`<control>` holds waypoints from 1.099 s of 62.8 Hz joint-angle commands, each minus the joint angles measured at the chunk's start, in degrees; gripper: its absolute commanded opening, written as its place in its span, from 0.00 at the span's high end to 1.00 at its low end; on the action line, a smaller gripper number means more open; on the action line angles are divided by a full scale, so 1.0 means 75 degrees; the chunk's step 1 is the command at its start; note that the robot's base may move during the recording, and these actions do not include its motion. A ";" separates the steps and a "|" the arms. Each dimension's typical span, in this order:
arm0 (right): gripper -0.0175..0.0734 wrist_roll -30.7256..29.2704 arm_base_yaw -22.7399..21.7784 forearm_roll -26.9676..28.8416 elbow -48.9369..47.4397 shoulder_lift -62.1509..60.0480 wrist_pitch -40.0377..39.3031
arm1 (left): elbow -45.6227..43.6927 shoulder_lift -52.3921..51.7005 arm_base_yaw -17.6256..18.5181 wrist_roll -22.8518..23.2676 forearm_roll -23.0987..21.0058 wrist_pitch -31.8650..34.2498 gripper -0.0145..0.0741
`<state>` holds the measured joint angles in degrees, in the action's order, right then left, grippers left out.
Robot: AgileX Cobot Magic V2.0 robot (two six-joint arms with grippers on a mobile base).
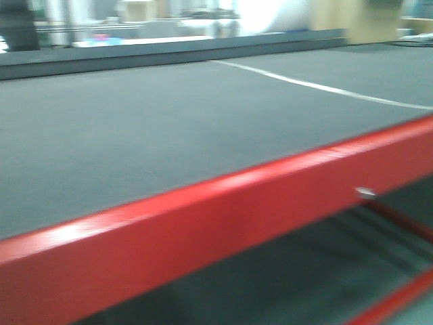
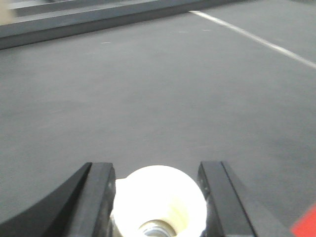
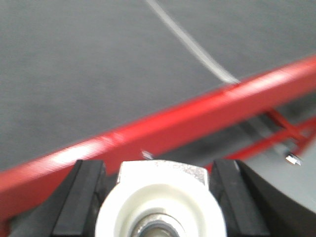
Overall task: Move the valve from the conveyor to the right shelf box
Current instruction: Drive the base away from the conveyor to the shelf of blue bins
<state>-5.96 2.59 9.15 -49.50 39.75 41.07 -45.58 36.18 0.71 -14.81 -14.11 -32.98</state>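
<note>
White valves (image 2: 159,200) (image 3: 160,202) sit between each arm's black fingers (image 2: 98,197) (image 3: 81,197).

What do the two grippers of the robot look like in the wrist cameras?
Both look alike. The left gripper has two black, flat-sided fingers with a round white part with a metal centre between them. The right gripper shows the same black fingers. No cables or markings show.

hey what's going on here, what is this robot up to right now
Both grippers carry a white valve. The left gripper has its black fingers on either side of one white valve, above the dark grey conveyor. The right gripper holds another white valve near the conveyor's red frame rail. No shelf box shows in any view, so neither valve is placed yet.
</note>
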 commanded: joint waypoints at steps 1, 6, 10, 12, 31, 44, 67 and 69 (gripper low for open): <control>0.99 -0.0004 -0.0013 -0.0039 -0.0035 -0.0060 -0.0566 | -0.0039 -0.0041 0.0005 -0.0004 -0.0100 0.0367 0.96; 0.99 -0.0004 -0.0013 -0.0039 -0.0035 -0.0060 -0.0566 | -0.0039 -0.0041 0.0005 -0.0004 -0.0100 0.0367 0.96; 0.99 -0.0004 -0.0013 -0.0039 -0.0035 -0.0060 -0.0566 | -0.0039 -0.0041 0.0005 -0.0004 -0.0100 0.0367 0.96; 0.99 -0.0004 -0.0013 -0.0039 -0.0035 -0.0060 -0.0566 | -0.0039 -0.0041 0.0005 -0.0004 -0.0100 0.0367 0.96; 0.99 -0.0004 -0.0013 -0.0039 -0.0035 -0.0060 -0.0566 | -0.0039 -0.0041 0.0005 -0.0004 -0.0100 0.0367 0.96; 0.99 -0.0004 -0.0013 -0.0039 -0.0035 -0.0060 -0.0566 | -0.0039 -0.0041 0.0005 -0.0004 -0.0100 0.0367 0.96; 0.99 -0.0004 -0.0013 -0.0039 -0.0035 -0.0060 -0.0566 | -0.0039 -0.0041 0.0005 -0.0004 -0.0100 0.0367 0.96; 0.99 -0.0004 -0.0013 -0.0039 -0.0035 -0.0060 -0.0566 | -0.0039 -0.0041 0.0005 -0.0004 -0.0100 0.0367 0.96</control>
<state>-5.96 2.59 9.04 -49.50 39.75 41.07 -45.58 36.18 0.71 -14.81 -14.11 -32.98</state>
